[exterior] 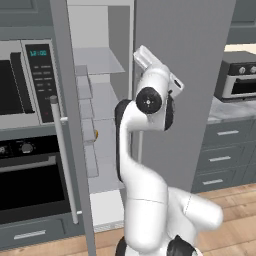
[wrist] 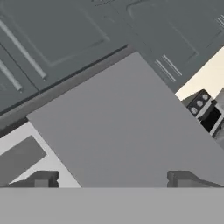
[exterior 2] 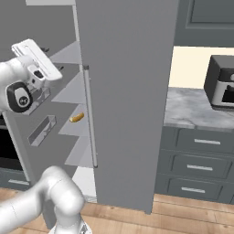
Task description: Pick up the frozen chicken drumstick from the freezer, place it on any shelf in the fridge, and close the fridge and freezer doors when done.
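Drumstick (exterior 2: 76,118) is lying on a middle shelf (exterior 2: 73,93) inside the open compartment, about midway back on the shelf, nothing touching it. Gripper (wrist: 113,177) is sitting wide open and empty, well above the drumstick, facing the grey door (exterior 2: 125,91). Left door (exterior: 70,130) is hanging open, bins on its inside.

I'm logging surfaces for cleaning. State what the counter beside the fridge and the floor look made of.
Counter: looks like polished marble or stone, pale grey with soft cloudy veining. Floor: looks like wood planks, warm brown with visible board seams and a matte finish. Both are rendered, so the look is all there is to judge by.
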{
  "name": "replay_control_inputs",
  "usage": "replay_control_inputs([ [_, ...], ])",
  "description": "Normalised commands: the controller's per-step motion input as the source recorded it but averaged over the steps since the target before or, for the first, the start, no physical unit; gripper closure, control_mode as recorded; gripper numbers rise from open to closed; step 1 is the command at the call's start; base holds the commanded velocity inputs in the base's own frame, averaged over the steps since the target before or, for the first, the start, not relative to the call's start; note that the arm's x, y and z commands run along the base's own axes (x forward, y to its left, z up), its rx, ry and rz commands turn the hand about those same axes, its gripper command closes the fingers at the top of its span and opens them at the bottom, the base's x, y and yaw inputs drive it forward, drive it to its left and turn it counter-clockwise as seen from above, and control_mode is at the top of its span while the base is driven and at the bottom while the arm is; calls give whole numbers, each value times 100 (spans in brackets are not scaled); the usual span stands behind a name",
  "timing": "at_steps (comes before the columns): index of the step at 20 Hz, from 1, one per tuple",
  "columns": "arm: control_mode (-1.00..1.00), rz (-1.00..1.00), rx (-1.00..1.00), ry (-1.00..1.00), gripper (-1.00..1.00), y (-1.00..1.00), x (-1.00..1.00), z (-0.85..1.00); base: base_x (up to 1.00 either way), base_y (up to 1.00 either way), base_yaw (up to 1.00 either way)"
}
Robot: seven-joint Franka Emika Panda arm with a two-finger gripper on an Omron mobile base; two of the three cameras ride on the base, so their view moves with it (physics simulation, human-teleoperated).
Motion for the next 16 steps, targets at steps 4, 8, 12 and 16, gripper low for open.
replay_control_inputs([
  [4, -100, 3, -37, 21, -100, 89, -97, 14, 0, 0, 0],
  [8, -100, 8, -35, 12, -100, 84, -91, -3, 0, 0, 0],
  [12, -100, 11, -39, 4, -100, 100, -18, -44, 0, 0, 0],
  [16, -100, 13, -36, 0, -100, 100, -3, -44, 0, 0, 0],
])
